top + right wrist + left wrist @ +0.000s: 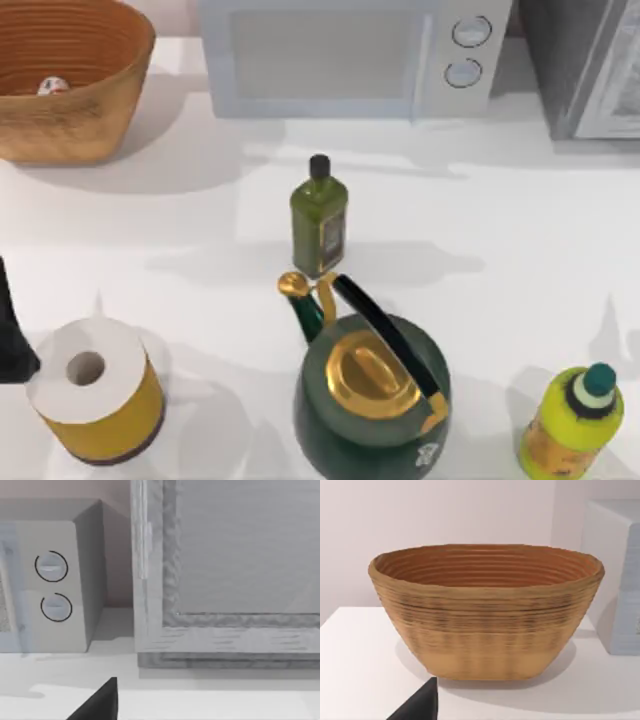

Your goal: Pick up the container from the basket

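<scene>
At the far left corner of the table (520, 260), the wicker basket (70, 110) is found standing upright, and the container (52, 86), a small whitish item with a red mark, is seen lying deep inside it against the near inner wall. The container is not yet grasped.

The left hand (12, 340) is noted at the left edge of the table, near the toilet paper roll (95, 385) and well apart from the basket; whether it is spread or pressed together cannot be told. In the left wrist view the basket (485, 615) is faced side-on, its contents hidden by the wall. The right hand is likewise undetermined; its wrist camera faces the grey cabinet-like box.

Risks are judged as follows. A low approach could catch the flared rim and push or tip the basket. A steep descent near the wall could jam a finger against the ribbing. The rounded container could be nudged aside or squeezed out of a poorly centred pinch.
</scene>
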`<state>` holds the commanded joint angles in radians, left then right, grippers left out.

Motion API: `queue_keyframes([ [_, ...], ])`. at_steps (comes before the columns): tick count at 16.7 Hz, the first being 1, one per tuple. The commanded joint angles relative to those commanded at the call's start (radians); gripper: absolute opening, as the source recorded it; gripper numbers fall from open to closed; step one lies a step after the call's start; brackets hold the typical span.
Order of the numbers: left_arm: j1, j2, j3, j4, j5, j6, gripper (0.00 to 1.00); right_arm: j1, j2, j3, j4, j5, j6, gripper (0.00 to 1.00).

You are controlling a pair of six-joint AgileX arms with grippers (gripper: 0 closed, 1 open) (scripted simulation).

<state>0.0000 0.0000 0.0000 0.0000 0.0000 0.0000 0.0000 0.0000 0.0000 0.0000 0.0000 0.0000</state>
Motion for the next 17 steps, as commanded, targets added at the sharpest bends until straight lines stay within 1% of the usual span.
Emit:
queue_keyframes([
  [4,-0.004,0.026,0.025,-0.015,0.007,-0.022,1.0,0.0,0.0,0.0,0.0,0.0,0.0,1.0],
  [6,-0.011,0.094,0.09,-0.055,0.02,-0.061,1.0,0.0,0.0,0.0,0.0,0.0,0.0,1.0],
  [8,-0.019,0.203,0.193,-0.111,0.037,-0.096,1.0,0.0,0.0,0.0,0.0,0.0,0.0,1.0],
  [10,-0.026,0.357,0.338,-0.181,0.057,-0.117,1.0,0.0,0.0,0.0,0.0,0.0,0.0,1.0],
  [12,-0.03,0.549,0.517,-0.259,0.077,-0.126,1.0,0.0,0.0,0.0,0.0,0.0,0.0,1.0],
  [17,-0.023,1.16,1.052,-0.43,0.115,-0.115,1.0,0.0,0.0,0.0,0.0,0.0,0.0,1.0],
])
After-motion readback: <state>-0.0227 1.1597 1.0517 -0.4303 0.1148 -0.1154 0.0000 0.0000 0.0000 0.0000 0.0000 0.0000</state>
